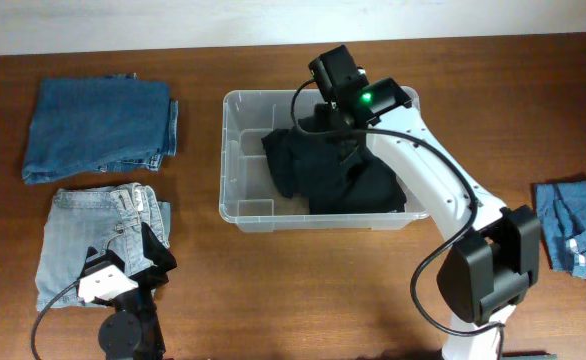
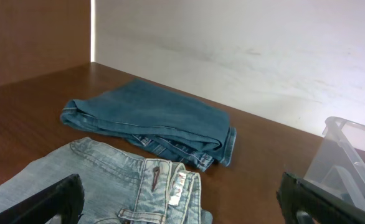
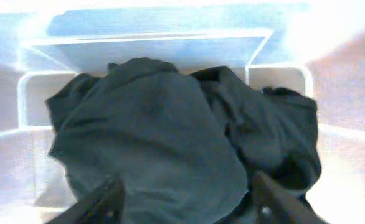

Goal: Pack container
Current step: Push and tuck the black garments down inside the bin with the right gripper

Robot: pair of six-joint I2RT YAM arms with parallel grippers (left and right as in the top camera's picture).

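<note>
The clear plastic container (image 1: 231,150) stands mid-table, and a crumpled black garment (image 1: 338,180) fills its right half. My right gripper (image 1: 339,132) hangs over the garment's far end. In the right wrist view the garment (image 3: 164,130) bulges inside the container (image 3: 33,93). There my right gripper (image 3: 189,202) is half open and closing, its fingers (image 3: 104,202) just above the cloth and gripping nothing. My left gripper (image 1: 133,255) is at the front left, open over folded light-blue jeans (image 1: 78,235). In the left wrist view the left gripper (image 2: 185,208) is empty above those jeans (image 2: 114,186).
Folded dark-blue jeans (image 1: 98,128) lie at the back left, also seen beyond the light pair as the dark-blue jeans (image 2: 151,121). A crumpled denim piece (image 1: 578,232) lies at the right edge. A corner of the container (image 2: 350,158) shows to the right of my left gripper.
</note>
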